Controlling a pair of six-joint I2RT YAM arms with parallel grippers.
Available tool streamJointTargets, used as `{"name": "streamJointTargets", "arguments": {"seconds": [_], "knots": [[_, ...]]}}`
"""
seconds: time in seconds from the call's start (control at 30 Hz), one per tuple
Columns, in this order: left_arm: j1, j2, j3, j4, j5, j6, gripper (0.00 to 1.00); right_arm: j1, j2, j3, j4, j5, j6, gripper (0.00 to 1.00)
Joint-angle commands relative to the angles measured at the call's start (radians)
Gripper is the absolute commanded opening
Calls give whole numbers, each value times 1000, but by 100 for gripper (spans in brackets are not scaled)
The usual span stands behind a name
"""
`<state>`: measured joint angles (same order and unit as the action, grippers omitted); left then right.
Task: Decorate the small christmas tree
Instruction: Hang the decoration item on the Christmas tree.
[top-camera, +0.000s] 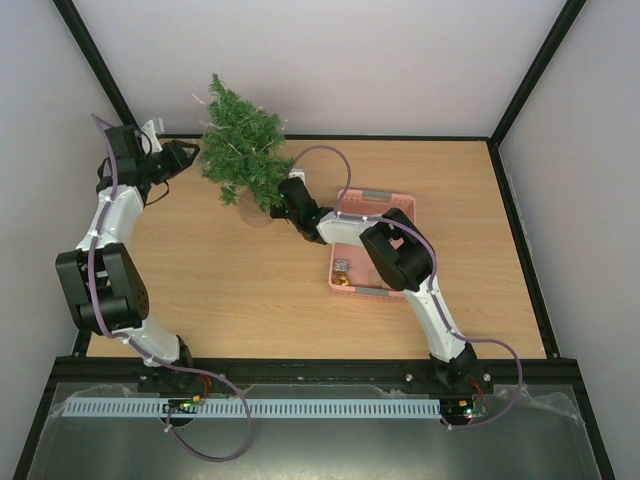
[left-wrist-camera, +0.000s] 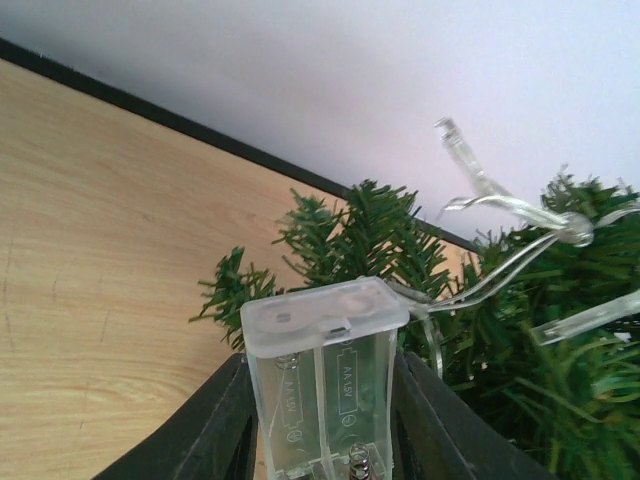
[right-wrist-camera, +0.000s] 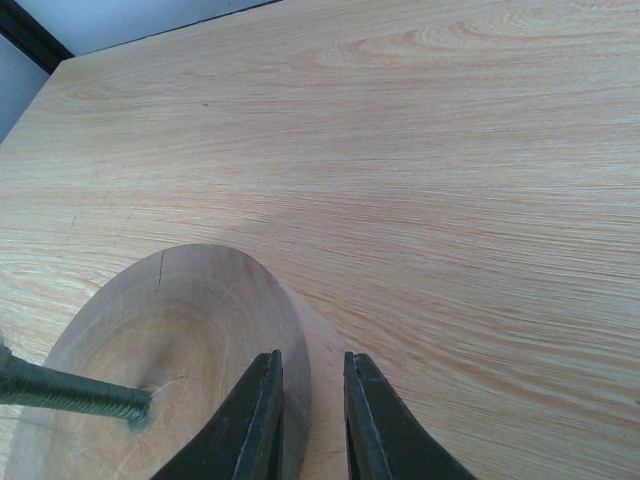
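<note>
The small christmas tree (top-camera: 242, 150) stands at the table's back, dark green and bristly, on a round wooden disc base (top-camera: 255, 212). My left gripper (top-camera: 190, 155) is just left of the tree, shut on a clear plastic battery box (left-wrist-camera: 325, 375). My left gripper (left-wrist-camera: 320, 365) holds the box by its sides. From the box a thin clear wire with small clear bulbs (left-wrist-camera: 510, 210) runs into the branches (left-wrist-camera: 370, 235). My right gripper (top-camera: 280, 195) reaches under the tree. My right gripper (right-wrist-camera: 312, 360) is shut on the rim of the wooden base (right-wrist-camera: 170, 340), beside the green trunk (right-wrist-camera: 70, 392).
A pink plastic basket (top-camera: 335, 270) sits right of the tree, partly under my right arm, with small ornaments (top-camera: 343, 272) inside. A black frame and pale walls close the table's back and sides.
</note>
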<state>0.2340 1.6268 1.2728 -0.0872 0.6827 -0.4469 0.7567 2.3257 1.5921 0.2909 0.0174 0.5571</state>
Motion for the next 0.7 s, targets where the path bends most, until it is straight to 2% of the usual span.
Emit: {"name": "streamJointTargets", "arguments": {"seconds": [0.0,0.2,0.67], "knots": [[-4,6,63,-19,42,46,34,-12,29,12,-46,44,-50,16],[-18,-20,58,-28,3,95,35,-17,28,7,-50,46,-66,16],[-19,97,120,-75,-63,117,36,-17,19,-6,-45,40,-92,16]]}}
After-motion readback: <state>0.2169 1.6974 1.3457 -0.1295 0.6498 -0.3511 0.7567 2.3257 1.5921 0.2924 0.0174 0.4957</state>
